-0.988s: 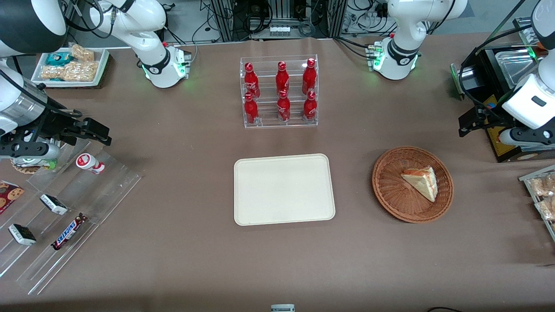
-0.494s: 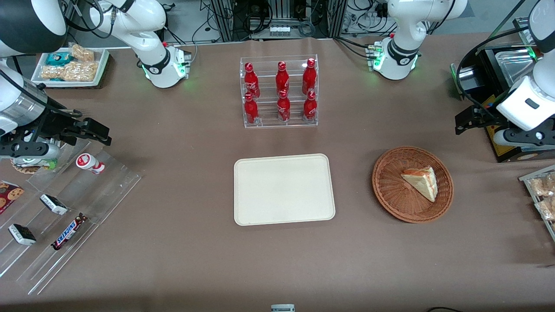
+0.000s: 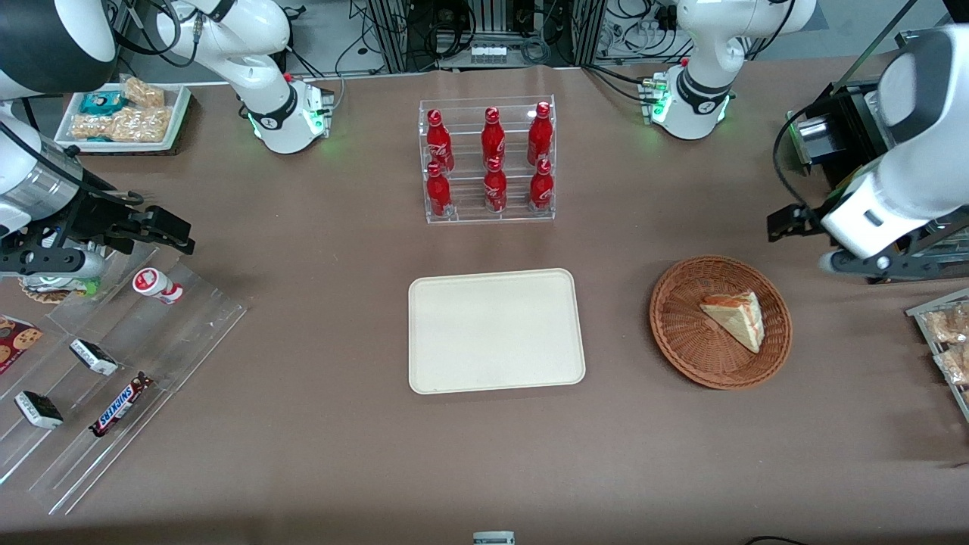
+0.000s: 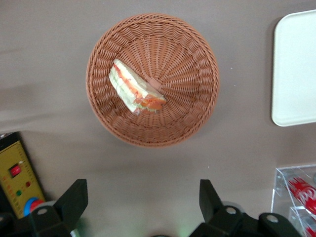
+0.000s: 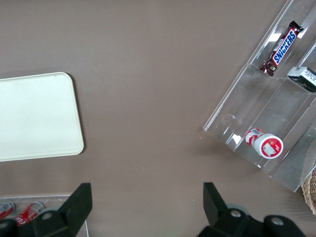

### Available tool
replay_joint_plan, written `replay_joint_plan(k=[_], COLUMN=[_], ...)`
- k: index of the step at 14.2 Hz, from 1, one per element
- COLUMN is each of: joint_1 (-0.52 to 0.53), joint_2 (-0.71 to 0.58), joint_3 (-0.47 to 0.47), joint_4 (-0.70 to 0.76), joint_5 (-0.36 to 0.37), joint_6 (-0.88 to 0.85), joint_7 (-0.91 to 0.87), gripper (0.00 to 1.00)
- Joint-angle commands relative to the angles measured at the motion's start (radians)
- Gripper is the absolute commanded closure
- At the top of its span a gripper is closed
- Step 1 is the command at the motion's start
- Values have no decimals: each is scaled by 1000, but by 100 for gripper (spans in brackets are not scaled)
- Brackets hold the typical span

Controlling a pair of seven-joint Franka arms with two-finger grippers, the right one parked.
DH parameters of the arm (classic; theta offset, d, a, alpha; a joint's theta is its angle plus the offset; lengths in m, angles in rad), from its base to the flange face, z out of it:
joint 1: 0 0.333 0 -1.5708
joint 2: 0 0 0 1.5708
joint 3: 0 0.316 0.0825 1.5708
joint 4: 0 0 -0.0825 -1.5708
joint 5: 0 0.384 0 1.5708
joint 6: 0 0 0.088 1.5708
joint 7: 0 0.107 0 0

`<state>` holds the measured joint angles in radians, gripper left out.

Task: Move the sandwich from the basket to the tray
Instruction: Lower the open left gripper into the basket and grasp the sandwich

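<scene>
i see a clear rack of red bottles standing farther from the front camera than the tray, in the middle of the brown surface. toward the parked arm's end lies a clear stepped display holding a snickers bar, two small dark packets and a red-and-white cup lying on its side. a white tray of bagged snacks sits farther off at that same end. toward the working arm's end, a black box with coloured buttons sits close to the basket, and more bagged snacks lie at the surface's edge. nothing lies between basket and tray; bare surface separates them.

the working arm leans in from its end of the surface, its white forearm angled down and its wrist above the surface, just farther from the front camera than the basket. the gripper hovers above bare surface beside the basket, not over it, touching nothing. its two dark fingers are spread wide apart, released, with nothing between them.

the basket holds the sandwich alone. in the wrist view the sandwich rests on the woven floor, off centre, its red-orange filling stripe visible along the cut edge. the tray holds nothing, and it is well apart from the basket.
</scene>
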<state>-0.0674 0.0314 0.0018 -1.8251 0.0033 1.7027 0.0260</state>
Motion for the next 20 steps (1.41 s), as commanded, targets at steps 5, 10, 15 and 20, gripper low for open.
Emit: replay_joint_plan(k=[5, 10, 15, 20], joint_1=[15, 15, 24, 21], joint_2=[2, 82, 165, 223], joint_3=[1, 3, 38, 38], joint_4=[-382, -437, -441, -442], joint_5=[10, 46, 44, 44], joint_6=[490, 713, 860, 882], joint_7=[-177, -683, -995, -1127], gripper=[0, 0, 0, 49])
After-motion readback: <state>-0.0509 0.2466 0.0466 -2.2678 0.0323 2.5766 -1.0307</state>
